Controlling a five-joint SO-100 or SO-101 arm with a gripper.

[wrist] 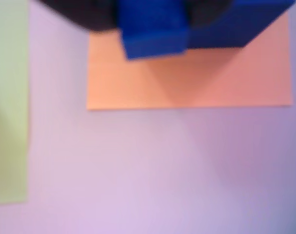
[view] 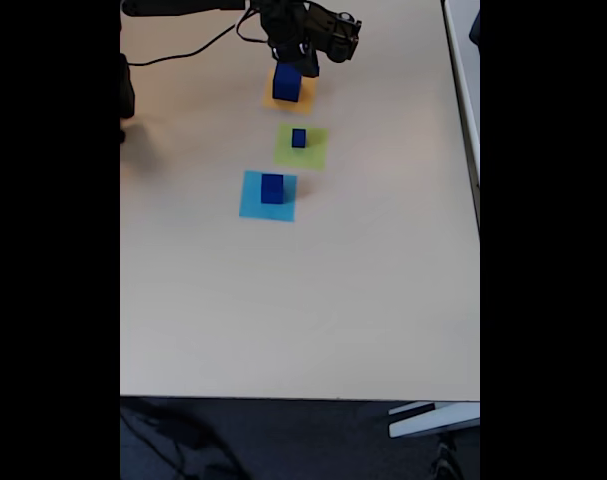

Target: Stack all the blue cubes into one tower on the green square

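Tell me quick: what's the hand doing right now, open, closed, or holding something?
Hand: down at the blue cube on the orange square, apparently around it; it is closed on something blue.

Looks like an office or lab bench setup: a plain beige table (view: 303, 300) over dark carpet (view: 283, 440). On the table's far end, a small black arm (view: 313, 30) with a trailing cable (view: 183, 50). Beside the table's right edge, a second white desk (view: 465, 60).
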